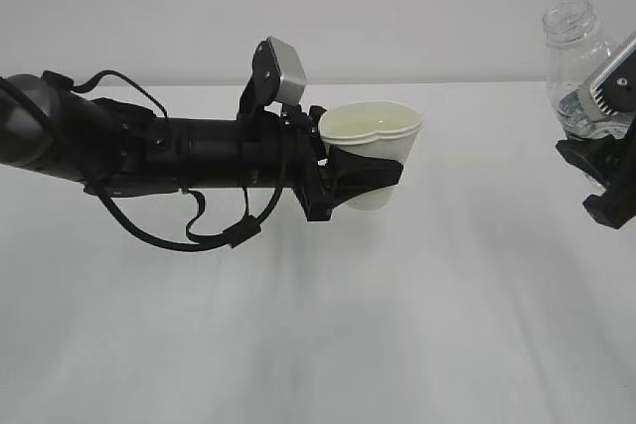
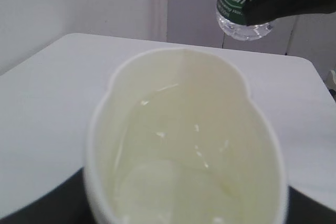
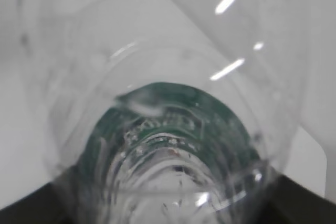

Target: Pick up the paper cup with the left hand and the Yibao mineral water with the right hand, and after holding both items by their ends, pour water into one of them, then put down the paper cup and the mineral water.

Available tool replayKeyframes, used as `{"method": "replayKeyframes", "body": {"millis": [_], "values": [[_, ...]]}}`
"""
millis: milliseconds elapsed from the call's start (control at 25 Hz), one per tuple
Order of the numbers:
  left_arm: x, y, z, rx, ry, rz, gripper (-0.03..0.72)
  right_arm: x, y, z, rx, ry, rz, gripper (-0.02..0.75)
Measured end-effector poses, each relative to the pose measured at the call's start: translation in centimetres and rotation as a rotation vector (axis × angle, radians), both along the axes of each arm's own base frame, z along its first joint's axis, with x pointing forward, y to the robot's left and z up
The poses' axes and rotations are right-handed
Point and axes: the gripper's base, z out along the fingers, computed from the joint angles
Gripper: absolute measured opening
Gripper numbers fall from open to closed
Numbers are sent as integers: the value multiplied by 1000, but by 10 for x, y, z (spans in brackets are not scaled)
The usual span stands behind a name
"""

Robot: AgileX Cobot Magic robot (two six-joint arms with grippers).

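Note:
My left gripper (image 1: 366, 178) is shut on the white paper cup (image 1: 374, 146) and holds it upright above the table, its rim squeezed into an oval. In the left wrist view the cup (image 2: 184, 145) fills the frame, its cream inside holding a little water. My right gripper (image 1: 608, 181) at the far right edge is shut on the Yibao mineral water bottle (image 1: 581, 67), held upright with its open neck on top, well right of the cup. The bottle's green label and base show in the left wrist view (image 2: 239, 3). The right wrist view looks through the clear bottle (image 3: 168, 129).
The white table (image 1: 318, 325) spreads under both arms. A plain pale wall (image 1: 318, 7) stands behind its far edge. The left arm with its cables (image 1: 149, 151) stretches in from the left.

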Motion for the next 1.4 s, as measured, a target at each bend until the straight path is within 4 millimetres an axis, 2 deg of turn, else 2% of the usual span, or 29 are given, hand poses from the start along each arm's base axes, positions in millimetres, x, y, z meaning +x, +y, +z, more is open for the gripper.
{"method": "replayKeyframes", "body": {"millis": [440,1080,1400], "values": [[15,21,0,4,-28,54,400,0,0,0,1,0,0,456],[47,80,1,0,-32,206,400,0,0,0,1,1,1,456],[57,108,-1,20,-39,253,400,0,0,0,1,1,1,456]]}}
